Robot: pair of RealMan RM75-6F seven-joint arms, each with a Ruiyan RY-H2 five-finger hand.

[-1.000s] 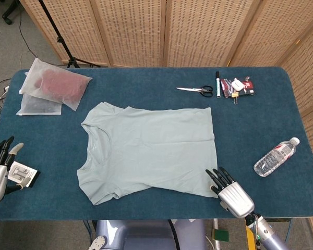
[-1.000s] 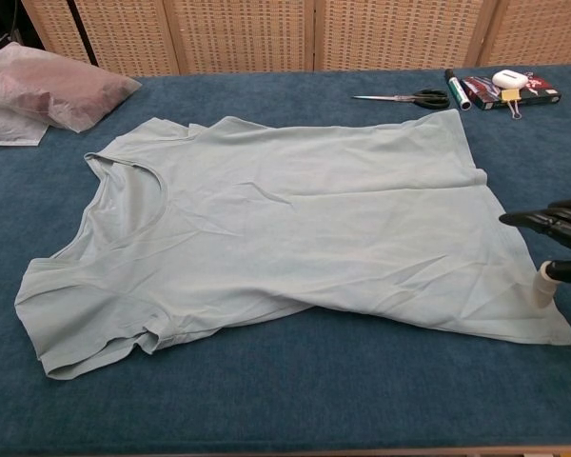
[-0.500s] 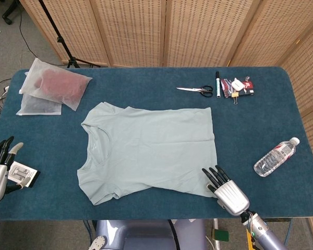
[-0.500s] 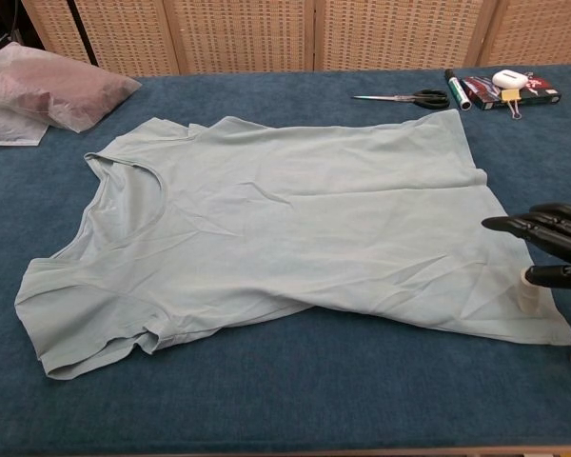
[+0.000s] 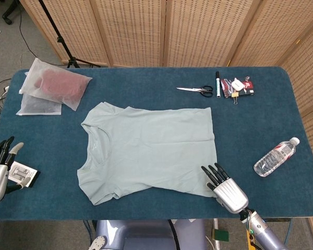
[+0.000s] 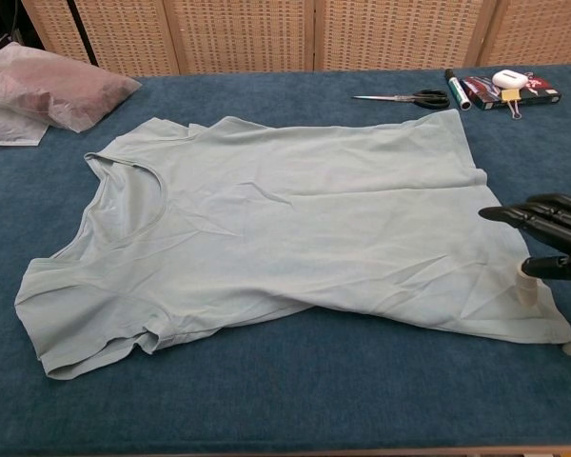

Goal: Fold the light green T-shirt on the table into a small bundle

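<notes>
Blue counter [image 5: 250, 125], flat T-shirt [image 5: 151, 151]; right hand [image 5: 223, 186], fingers apart and empty, now creeping over hem corner, nearing first grab.

Light green T-shirt [image 5: 151, 151] (blue table [image 5: 250, 130])

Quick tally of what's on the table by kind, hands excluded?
T-shirt: 1
Plastic bags: 2
Scissors: 1
Marker: 1
Water bottle: 1
Small card or packet by the left edge: 1
Stationery clutter near the marker: too small to count
Total: 7 plus clutter

Light green T-shirt [image 5: 151, 151] lies flat, unfolded on table
</notes>
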